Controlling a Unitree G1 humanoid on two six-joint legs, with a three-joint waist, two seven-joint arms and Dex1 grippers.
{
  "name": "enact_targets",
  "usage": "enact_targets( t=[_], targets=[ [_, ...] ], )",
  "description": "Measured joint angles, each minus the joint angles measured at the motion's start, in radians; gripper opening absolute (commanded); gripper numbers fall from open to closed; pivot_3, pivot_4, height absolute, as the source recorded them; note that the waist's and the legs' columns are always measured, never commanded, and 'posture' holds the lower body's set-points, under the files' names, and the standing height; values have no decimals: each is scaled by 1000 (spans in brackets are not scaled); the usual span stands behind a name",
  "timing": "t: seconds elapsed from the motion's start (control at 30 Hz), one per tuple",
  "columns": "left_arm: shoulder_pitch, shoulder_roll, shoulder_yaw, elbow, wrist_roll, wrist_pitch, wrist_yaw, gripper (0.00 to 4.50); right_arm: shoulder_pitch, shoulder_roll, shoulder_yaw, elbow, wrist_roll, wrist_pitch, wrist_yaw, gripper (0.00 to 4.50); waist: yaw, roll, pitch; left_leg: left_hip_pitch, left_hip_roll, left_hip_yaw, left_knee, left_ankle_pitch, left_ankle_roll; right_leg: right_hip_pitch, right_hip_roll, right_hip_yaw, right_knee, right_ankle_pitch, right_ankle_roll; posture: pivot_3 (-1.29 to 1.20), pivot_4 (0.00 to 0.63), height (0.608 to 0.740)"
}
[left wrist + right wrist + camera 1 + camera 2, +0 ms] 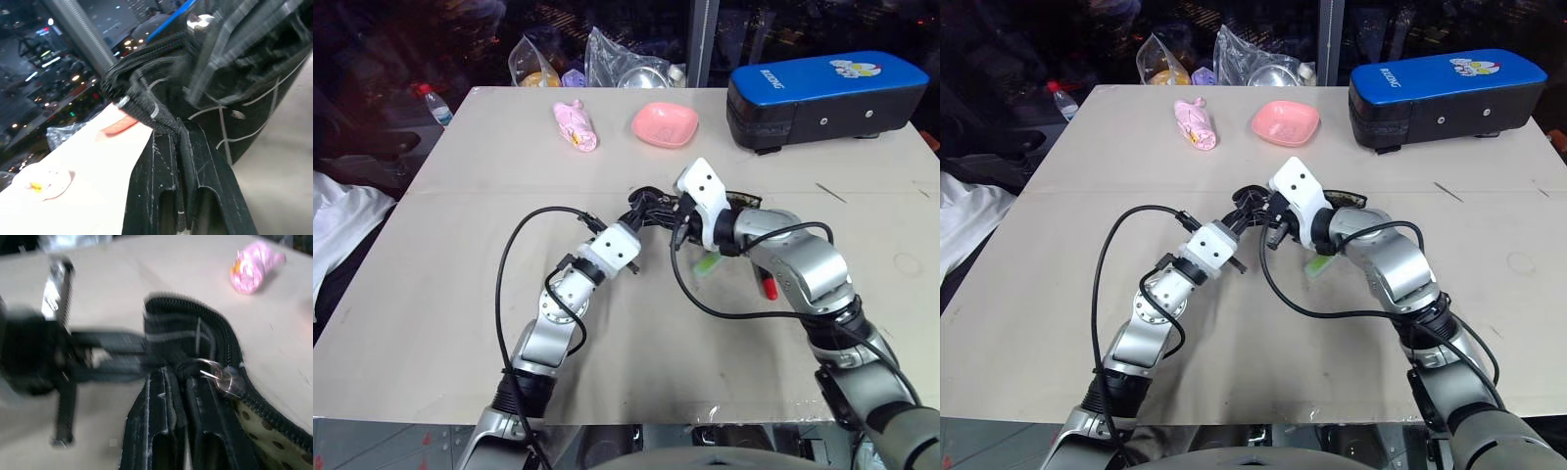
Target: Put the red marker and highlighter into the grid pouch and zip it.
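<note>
The grid pouch (244, 93), black with white lines, is held up over the middle of the table between my two grippers. My left gripper (640, 211) is shut on one end of its zipper edge. From the other side, my right gripper (181, 378) pinches the zipper edge beside the metal pull ring (216, 373), its fingers close together. The light-green highlighter (707, 262) lies on the table under my right wrist. The red marker (769, 286) lies a little to its right, partly hidden by my right forearm.
A big blue-and-black case (822, 93) stands at the back right. A pink bowl (664, 124) and a pink packet (575, 125) lie at the back middle. Plastic bags (607, 61) and a bottle (435, 104) sit beyond the table's far edge.
</note>
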Motion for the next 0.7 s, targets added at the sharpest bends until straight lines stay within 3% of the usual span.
enact_targets(
  t=[0.17,0.37,0.47,0.53,0.57,0.67,0.7],
  targets=[
    [-6,-3,-1,3,-1,-6,1,0,38,-86,-33,-74,43,29,46,3509,3,0,0,0,0,-1,0,0,1,0,0,-1,0,0,0,0,150,737],
    [-12,0,-1,11,-1,-16,1,0,98,-275,-176,-211,219,157,177,3509,3,-1,1,0,0,-1,0,-2,3,0,-1,0,-1,0,0,0,150,737],
    [-15,0,-1,15,-2,-19,1,0,96,-308,-268,-230,297,203,196,2605,-1,-1,1,0,0,-2,0,-2,3,0,-1,0,0,0,0,0,150,737],
    [-16,1,-2,18,-2,-24,1,0,76,-294,-334,-217,344,231,175,1839,-1,-1,1,0,1,-2,0,-2,3,0,-1,0,0,0,0,0,150,737],
    [-18,1,-2,22,-2,-29,1,0,46,-262,-367,-187,351,234,131,1212,-1,-1,1,0,1,-2,0,-2,3,0,0,0,0,0,0,0,150,737],
    [-20,1,-5,22,-1,-36,0,0,13,-235,-385,-137,331,227,64,92,1,-1,1,0,0,-2,0,-2,3,0,0,0,0,0,0,0,150,737],
    [-20,1,-6,22,-1,-37,-1,0,5,-227,-375,-104,301,215,29,36,2,-1,1,0,0,-1,0,-2,3,0,0,0,0,0,0,0,150,737]
  ],
)
